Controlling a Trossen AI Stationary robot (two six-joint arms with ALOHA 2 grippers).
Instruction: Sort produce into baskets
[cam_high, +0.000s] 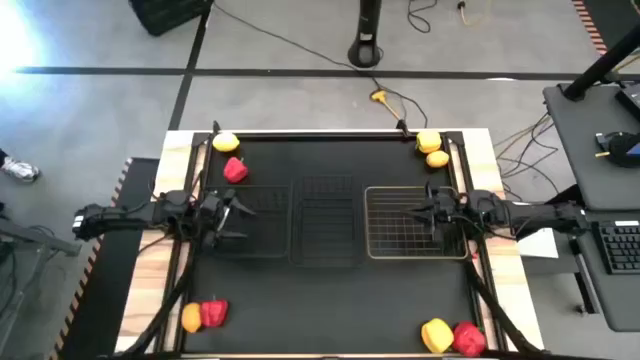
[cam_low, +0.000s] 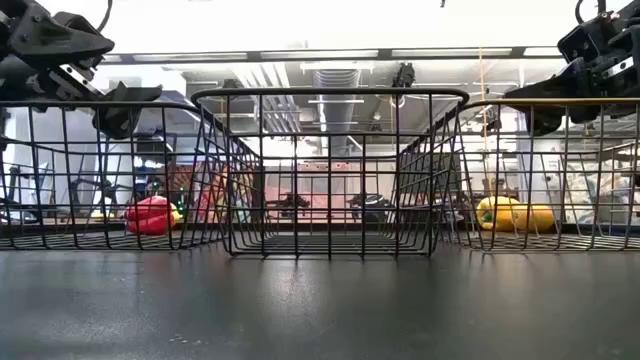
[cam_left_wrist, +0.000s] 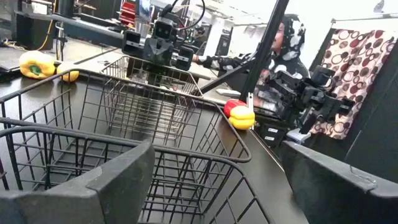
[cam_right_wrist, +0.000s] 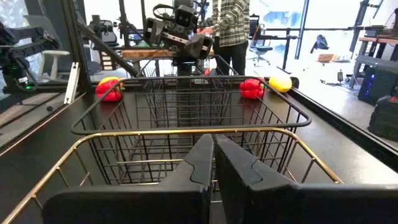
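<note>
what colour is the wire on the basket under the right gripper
Pale gold metallic wire on the basket beneath the right gripper; the right wrist view shows it best.

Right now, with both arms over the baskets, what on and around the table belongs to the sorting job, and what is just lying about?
Job:
- red peppers
- yellow peppers
- lemon-like fruits
- black baskets
- pale wire basket
- left gripper, open
- right gripper, shut

Lying about:
- yellow plug and cables on the floor
- keyboard on the side desk
</note>
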